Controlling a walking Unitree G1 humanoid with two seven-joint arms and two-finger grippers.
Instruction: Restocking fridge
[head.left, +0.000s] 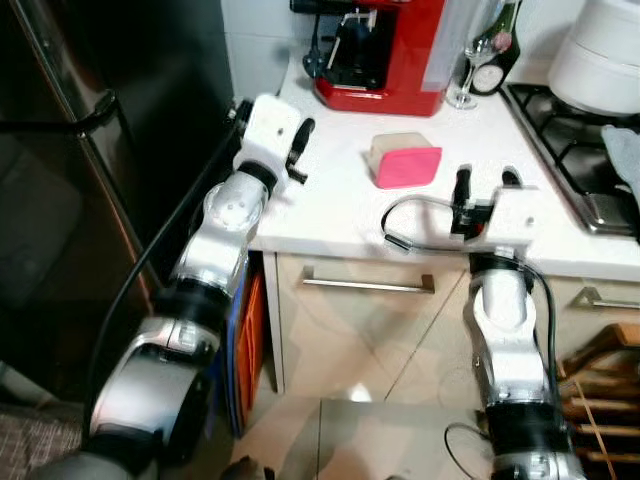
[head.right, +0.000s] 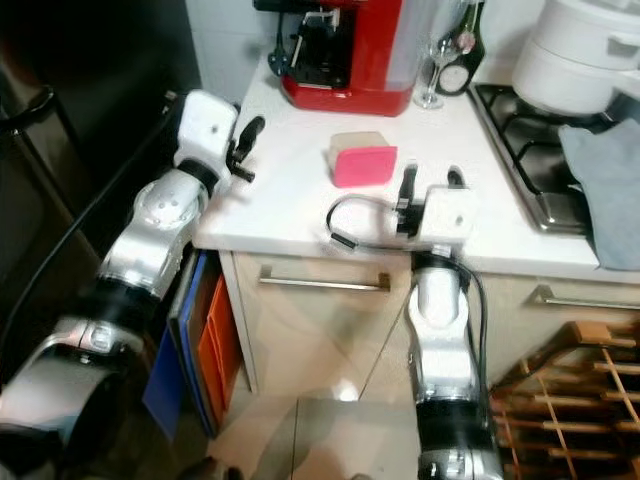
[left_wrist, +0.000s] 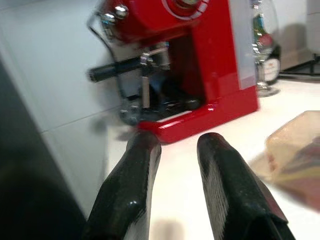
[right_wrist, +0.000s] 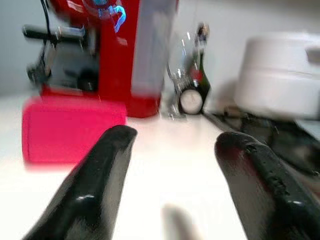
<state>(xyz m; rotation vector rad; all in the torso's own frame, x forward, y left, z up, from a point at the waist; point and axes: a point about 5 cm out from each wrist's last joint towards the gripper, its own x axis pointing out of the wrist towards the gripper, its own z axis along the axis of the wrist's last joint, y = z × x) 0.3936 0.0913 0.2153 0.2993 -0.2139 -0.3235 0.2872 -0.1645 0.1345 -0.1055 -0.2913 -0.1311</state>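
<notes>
A clear plastic box with a pink lid (head.left: 404, 161) lies on the white worktop (head.left: 340, 215), about midway between its front edge and the red coffee machine (head.left: 380, 50) standing at the back. The right gripper (head.left: 486, 180) hovers over the front edge of the worktop, just in front of the box and a little to its right, not touching it; its two black fingers (right_wrist: 95, 185) stand apart, with nothing between them. The left gripper (head.left: 299, 150) is over the worktop's left edge, beside the dark fridge (head.left: 90, 150), well apart from the box; its fingers (left_wrist: 127, 190) are slightly parted and hold nothing.

The right wrist view looks low along the worktop and shows the box's pink lid ahead, with a dark bottle (right_wrist: 192, 85) and a white pot (right_wrist: 280, 75) behind, blurred. The left wrist view shows the coffee machine's handle and drip tray close up, a wine glass (left_wrist: 265, 50) beside it, and the box's paler end at the side.

The head views show what the wrist views do not: the drawer handle (head.left: 365, 284) under the front edge and a grey cloth (head.right: 600, 180) lying on the hob.
</notes>
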